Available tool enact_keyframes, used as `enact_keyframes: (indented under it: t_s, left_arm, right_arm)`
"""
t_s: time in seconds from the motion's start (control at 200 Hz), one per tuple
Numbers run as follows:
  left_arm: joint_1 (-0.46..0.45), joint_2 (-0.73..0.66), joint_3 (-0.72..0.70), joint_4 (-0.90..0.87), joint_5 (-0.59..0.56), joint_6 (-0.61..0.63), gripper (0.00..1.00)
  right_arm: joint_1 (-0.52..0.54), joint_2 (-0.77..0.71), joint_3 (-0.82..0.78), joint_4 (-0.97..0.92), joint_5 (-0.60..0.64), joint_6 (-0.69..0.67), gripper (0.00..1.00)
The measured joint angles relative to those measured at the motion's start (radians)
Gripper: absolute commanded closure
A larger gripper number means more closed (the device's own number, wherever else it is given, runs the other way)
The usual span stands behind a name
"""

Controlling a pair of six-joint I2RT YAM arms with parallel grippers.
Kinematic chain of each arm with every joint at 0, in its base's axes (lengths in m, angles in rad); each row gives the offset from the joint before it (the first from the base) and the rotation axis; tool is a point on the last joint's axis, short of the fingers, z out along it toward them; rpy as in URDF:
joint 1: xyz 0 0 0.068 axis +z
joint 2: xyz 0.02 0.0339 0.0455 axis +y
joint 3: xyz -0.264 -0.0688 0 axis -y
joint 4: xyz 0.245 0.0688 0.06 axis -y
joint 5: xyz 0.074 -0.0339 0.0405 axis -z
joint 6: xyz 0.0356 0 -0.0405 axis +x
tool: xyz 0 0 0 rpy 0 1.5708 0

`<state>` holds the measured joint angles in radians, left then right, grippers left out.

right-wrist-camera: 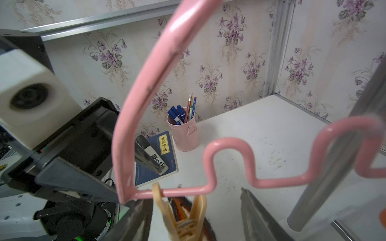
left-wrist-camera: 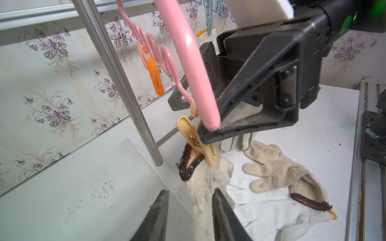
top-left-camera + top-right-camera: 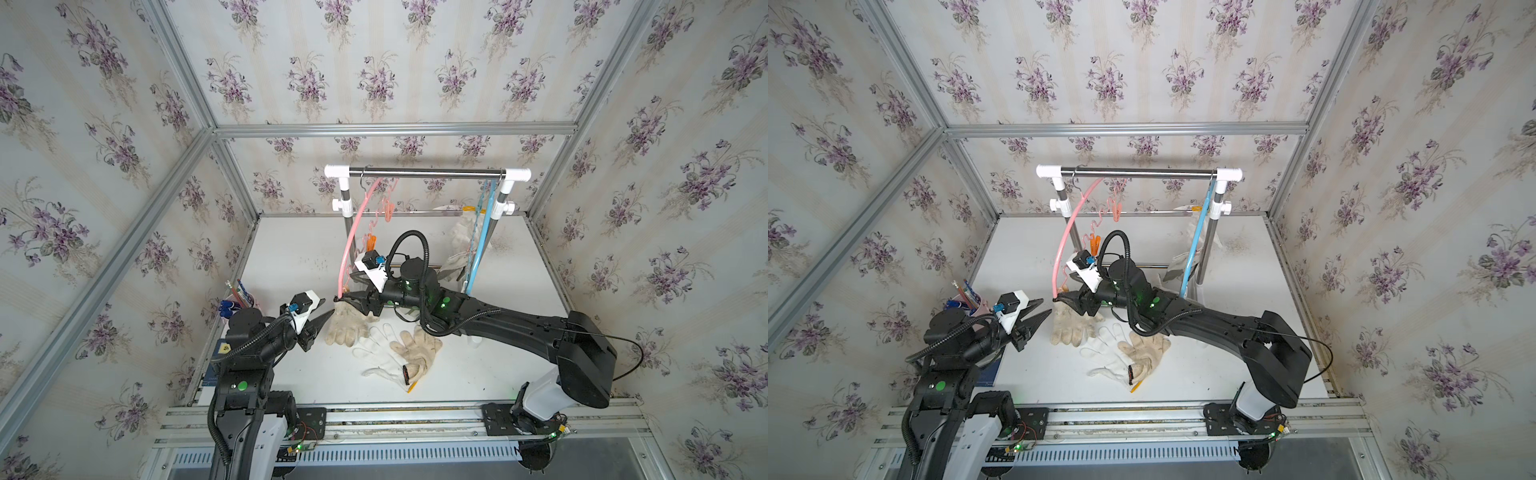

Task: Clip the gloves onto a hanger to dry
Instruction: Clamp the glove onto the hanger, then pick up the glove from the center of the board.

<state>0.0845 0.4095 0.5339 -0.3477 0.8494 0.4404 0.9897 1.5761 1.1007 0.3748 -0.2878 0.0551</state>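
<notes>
— Now, where did we locate the gloves?

— We marked one cream knit glove (image 2: 208,179) hanging by its black-and-red cuff from a beige peg (image 2: 194,139) at the low end of the tilted pink hanger (image 2: 189,52), left of centre, its fingers down above the table (image 3: 299,257). Just right of it and nearer, a second cream glove (image 3: 417,347) lay overlapping a white glove (image 3: 376,359). More gloves (image 3: 461,230) hung by the blue hanger (image 3: 478,249), far right.

— And how did we record the grippers?

— We noted the right gripper (image 1: 194,195) released, its fingers spread either side of the peg. The left gripper (image 2: 190,191) was likewise parted, grasping nothing, close beside the hanging glove.
</notes>
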Motion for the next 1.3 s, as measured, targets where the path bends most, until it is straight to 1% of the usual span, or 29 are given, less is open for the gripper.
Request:
enact_keyframes:
  t_s: [0.24,0.47,0.565,0.619,0.669,0.849,0.974,1.094,1.179,1.299]
  left_arm:
    - [0.0,-0.059,-0.001,-0.039,-0.059,0.016,0.61]
    - [0.0,-0.144,-0.013,-0.077,-0.132,0.018,0.62]
    - [0.0,-0.177,-0.004,-0.101,-0.171,-0.009,0.61]
    - [0.0,-0.2,0.009,-0.105,-0.201,-0.04,0.62]
    - [0.0,-0.221,0.024,-0.105,-0.23,-0.078,0.6]
    - [0.0,-0.272,0.085,-0.142,-0.386,-0.285,0.6]
    - [0.0,-0.298,0.095,-0.164,-0.429,-0.427,0.6]
    - [0.0,-0.304,0.101,-0.173,-0.415,-0.522,0.63]
    - [0.0,-0.285,0.111,-0.18,-0.346,-0.551,0.68]
    - [0.0,-0.262,0.125,-0.202,-0.224,-0.544,0.69]
  right_arm:
    - [-0.018,-0.025,0.007,-0.081,0.04,-0.007,0.27]
    - [-0.024,-0.047,0.027,-0.131,0.039,-0.031,0.26]
    - [-0.024,-0.074,0.011,-0.155,0.042,-0.033,0.27]
    - [-0.024,-0.1,-0.006,-0.171,0.056,-0.033,0.28]
    - [-0.025,-0.124,-0.019,-0.192,0.066,-0.032,0.29]
    - [-0.024,-0.238,-0.103,-0.274,0.137,-0.03,0.31]
    - [-0.021,-0.32,-0.163,-0.349,0.18,-0.029,0.34]
    - [-0.002,-0.376,-0.188,-0.426,0.224,-0.032,0.39]
    - [0.044,-0.407,-0.208,-0.499,0.246,-0.052,0.42]
    - [0.129,-0.431,-0.234,-0.607,0.287,-0.074,0.45]
